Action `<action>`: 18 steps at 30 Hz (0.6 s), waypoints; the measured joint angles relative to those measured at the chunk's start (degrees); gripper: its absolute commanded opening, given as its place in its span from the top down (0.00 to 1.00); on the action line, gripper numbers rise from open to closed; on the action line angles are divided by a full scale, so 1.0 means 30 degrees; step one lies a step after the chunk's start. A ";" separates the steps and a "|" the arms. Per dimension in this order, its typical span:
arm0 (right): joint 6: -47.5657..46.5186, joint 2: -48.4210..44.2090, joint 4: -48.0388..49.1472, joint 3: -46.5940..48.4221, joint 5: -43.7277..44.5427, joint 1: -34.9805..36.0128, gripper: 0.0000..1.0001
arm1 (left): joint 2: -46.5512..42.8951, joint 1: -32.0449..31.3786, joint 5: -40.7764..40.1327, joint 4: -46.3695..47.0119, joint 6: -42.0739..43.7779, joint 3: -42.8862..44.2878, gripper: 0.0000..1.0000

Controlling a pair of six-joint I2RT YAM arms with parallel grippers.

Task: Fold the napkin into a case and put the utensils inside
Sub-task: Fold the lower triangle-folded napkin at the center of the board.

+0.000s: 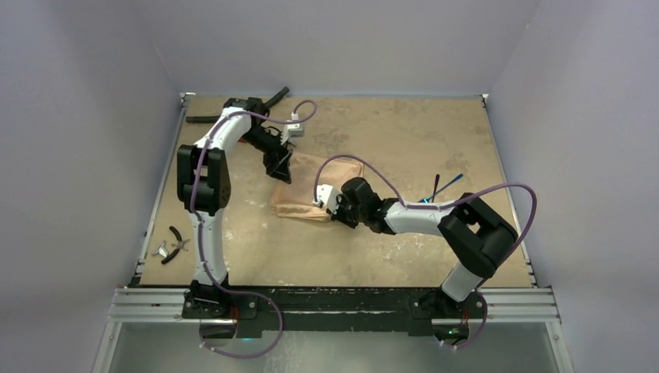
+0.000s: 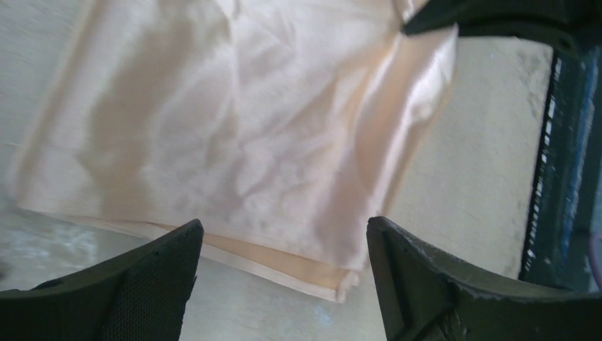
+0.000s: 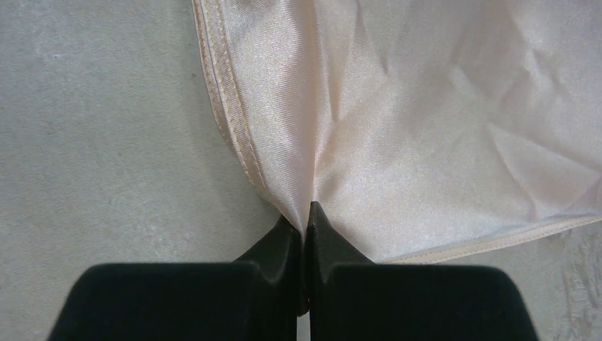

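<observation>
Folding looks partway done. Left of centre in the overhead view, my left gripper (image 2: 284, 238) hangs wide open over the napkin (image 1: 309, 185), holding nothing. The cloth lies mid-table with layered hems, seemingly doubled but not yet a narrow case. My right gripper (image 3: 307, 217) is pinched tight on one corner. Further right, the fork (image 1: 452, 181) and spoon (image 1: 437, 187) lie well apart from it, not yet tucked in.

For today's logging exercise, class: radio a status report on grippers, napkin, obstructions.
Right gripper shut on napkin corner. Left gripper open over napkin. Utensils lying right of napkin. Pliers far left, no obstruction.
</observation>
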 measured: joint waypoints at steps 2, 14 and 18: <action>0.0124 0.0000 -0.0066 0.0036 -0.0335 -0.0066 1.00 | -0.0284 -0.0153 0.0306 0.2208 -0.1617 -0.0153 0.16; 0.0525 -0.0080 -0.1537 0.0634 -0.3191 -0.0998 1.00 | 0.0248 -0.3504 -0.1173 1.4426 -0.8954 -0.2055 0.27; 0.0597 -0.0095 -0.1974 0.0750 -0.4240 -0.1756 1.00 | 0.0954 -0.3555 -0.1698 1.4790 -0.8896 -0.1894 0.31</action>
